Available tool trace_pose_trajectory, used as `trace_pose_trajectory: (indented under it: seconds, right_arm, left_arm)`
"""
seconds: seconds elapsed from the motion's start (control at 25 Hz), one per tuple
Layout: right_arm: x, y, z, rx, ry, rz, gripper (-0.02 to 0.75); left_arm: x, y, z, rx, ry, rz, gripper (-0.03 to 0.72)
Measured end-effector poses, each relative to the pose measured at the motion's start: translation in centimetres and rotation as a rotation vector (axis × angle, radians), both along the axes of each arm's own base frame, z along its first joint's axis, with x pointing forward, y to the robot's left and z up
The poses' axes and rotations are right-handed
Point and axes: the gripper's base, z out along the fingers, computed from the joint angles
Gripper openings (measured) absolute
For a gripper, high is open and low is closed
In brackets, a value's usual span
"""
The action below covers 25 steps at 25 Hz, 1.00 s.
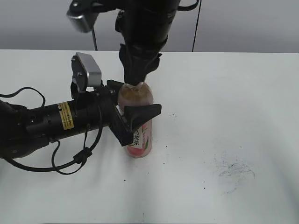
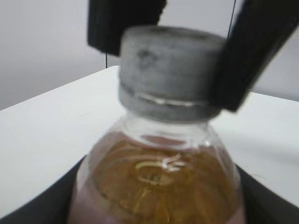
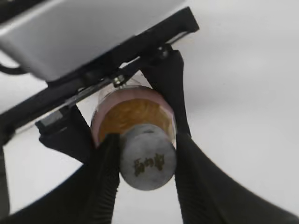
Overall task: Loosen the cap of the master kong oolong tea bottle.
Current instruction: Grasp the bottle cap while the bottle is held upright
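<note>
Right gripper [image 3: 147, 161] clamps the cap [image 3: 148, 162] (gold print unreadable); left gripper [image 1: 133, 112] grips the bottle [image 1: 139, 135].

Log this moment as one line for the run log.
left gripper: holding bottle upright | right gripper: closed on cap | table

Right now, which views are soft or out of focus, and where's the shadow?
Left wrist view: cap and bottle both blurred, too close. Right wrist view: cap sharper, right gripper fingers soft at the edges. Exterior view: sharp, soft shadow under the left gripper.
</note>
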Motion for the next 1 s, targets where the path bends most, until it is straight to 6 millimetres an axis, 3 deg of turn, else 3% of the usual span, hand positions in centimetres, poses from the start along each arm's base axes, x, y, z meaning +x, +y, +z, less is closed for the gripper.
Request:
trace_pose_trajectory:
  seconds: [0.4, 0.64, 0.84, 0.92, 1.0]
  right_arm:
    - [-0.21, 0.06, 0.16, -0.156, -0.274, 0.987, 0.272]
    - [-0.17, -0.02, 0.20, -0.236, -0.420, 1.452, 0.272]
    - [-0.13, -0.05, 0.21, -0.228, -0.427, 1.469, 0.272]
    - [-0.11, -0.08, 0.21, -0.202, -0.382, 1.336, 0.281]
    - [-0.24, 0.08, 0.25, -0.134, -0.307, 1.113, 0.355]
  left_arm:
    - [-0.05, -0.02, 0.00, 0.002, -0.004, -0.007, 0.445]
    - [-0.07, 0.00, -0.01, 0.001, -0.003, -0.004, 0.445]
    - [-0.09, 0.03, -0.03, 0.000, -0.002, -0.004, 0.445]
    - [-0.09, 0.03, -0.03, 0.000, -0.002, -0.004, 0.445]
    - [-0.07, 0.04, -0.02, -0.002, 0.001, -0.002, 0.445]
